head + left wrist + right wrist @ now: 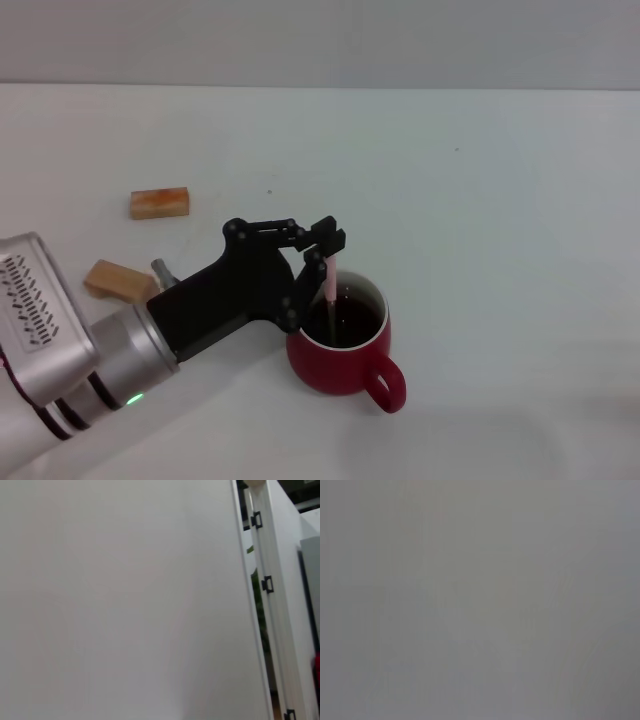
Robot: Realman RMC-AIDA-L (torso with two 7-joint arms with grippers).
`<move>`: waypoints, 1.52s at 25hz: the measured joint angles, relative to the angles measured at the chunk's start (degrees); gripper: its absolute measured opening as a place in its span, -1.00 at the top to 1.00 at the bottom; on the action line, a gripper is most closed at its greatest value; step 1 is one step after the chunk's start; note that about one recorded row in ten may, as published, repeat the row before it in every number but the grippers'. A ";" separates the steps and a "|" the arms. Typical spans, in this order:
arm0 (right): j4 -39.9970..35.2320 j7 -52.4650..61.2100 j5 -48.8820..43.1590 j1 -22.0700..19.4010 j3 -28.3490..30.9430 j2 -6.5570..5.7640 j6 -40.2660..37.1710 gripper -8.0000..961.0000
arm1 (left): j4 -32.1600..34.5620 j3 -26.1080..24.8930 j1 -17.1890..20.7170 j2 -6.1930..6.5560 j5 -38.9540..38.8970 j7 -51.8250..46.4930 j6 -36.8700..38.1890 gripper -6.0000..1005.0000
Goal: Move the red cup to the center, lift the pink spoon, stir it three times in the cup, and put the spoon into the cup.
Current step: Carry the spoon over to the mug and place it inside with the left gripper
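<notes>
The red cup point(345, 345) stands on the white table near the middle front, its handle turned toward me and to the right. My left gripper point(325, 255) hovers just above the cup's far-left rim, shut on the top of the pink spoon point(330, 283). The spoon hangs nearly upright, its lower end down inside the cup's dark interior, where the bowl is hidden. The right gripper is out of view. The right wrist view shows only a blank grey surface.
Two tan wooden blocks lie to the left: one point(159, 203) farther back, one point(118, 281) beside my left arm. A small grey item point(160, 270) pokes out next to the nearer block. The white table point(500, 220) stretches right and back.
</notes>
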 joint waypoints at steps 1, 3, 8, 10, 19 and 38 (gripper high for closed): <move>0.00 0.00 0.03 0.00 0.00 0.00 0.00 0.31 | -0.03 0.05 -0.22 -0.04 0.00 0.00 0.00 0.74; 0.00 0.00 0.07 0.00 0.00 0.00 -0.01 0.31 | -0.08 0.18 -0.72 -0.12 0.12 0.00 0.00 0.74; 0.00 0.00 0.11 0.00 0.00 0.00 0.03 0.31 | -0.23 0.28 -1.67 -0.19 0.32 0.00 -0.18 0.95; 0.00 0.00 0.12 -0.01 0.00 0.00 0.03 0.31 | -0.24 0.32 -1.82 -0.19 0.32 0.00 -0.24 0.99; 0.00 0.00 0.09 -0.07 0.00 0.06 0.05 0.31 | -0.19 0.35 -1.77 -0.17 -0.02 -0.86 -2.25 0.99; -0.03 0.00 -0.12 -0.39 0.00 0.07 0.21 0.31 | 0.29 1.19 -3.14 -0.09 -2.57 -12.81 -7.22 0.30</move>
